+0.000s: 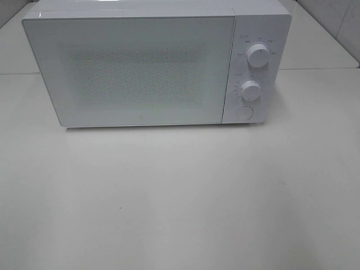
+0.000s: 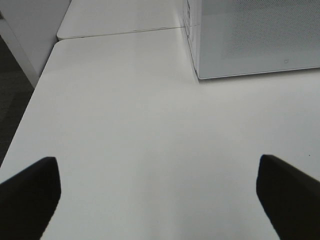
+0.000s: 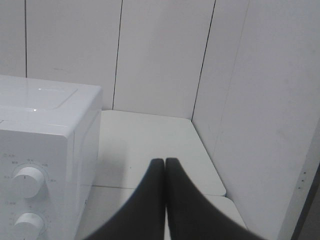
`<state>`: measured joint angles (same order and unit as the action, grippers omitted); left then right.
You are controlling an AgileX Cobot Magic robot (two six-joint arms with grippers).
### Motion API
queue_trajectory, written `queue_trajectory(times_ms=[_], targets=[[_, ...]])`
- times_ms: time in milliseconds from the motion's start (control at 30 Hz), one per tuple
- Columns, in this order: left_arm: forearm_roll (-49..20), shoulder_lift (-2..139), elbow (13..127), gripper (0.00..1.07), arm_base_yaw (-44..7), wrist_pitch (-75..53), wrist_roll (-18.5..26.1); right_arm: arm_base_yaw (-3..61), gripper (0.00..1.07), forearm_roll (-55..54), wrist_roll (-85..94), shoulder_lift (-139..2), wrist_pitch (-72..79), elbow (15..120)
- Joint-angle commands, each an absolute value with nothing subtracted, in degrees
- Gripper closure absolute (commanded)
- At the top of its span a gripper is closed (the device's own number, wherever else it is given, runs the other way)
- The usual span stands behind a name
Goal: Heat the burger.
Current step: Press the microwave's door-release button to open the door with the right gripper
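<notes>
Burger: no view shows where it lies. The white counter [image 1: 180,214] carries a microwave [image 1: 140,67] toward its far edge, door shut. On its front are an upper knob [image 1: 259,55], a lower knob [image 1: 251,90] and a button [image 1: 244,112]. The left gripper [image 2: 157,167] hangs spread wide over the counter. The right gripper [image 3: 165,165] is pressed together on nothing, beside the microwave's knob end.

White table [image 1: 180,202] under a closed white microwave [image 1: 140,62].
</notes>
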<state>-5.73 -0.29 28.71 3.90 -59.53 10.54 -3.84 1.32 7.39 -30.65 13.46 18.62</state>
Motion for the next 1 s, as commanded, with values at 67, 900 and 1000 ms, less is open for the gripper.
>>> queue_trajectory(times_ms=[67, 900, 1000], targets=[[-6.07, -1.49, 28.53, 0.06, 3.90, -59.36, 10.43, -4.24, 1.07, 1.83, 8.14, -37.76, 22.75, 17.65], [-6.07, -1.49, 28.53, 0.06, 3.90, -59.36, 10.43, -2.69, 1.07, 3.67, -19.19, -87.89, 73.97, 13.12], [-6.07, -1.49, 28.53, 0.06, 3.90, -59.36, 10.43, 0.34, 1.07, 3.55, -26.01, -89.84, 74.08, 13.12]])
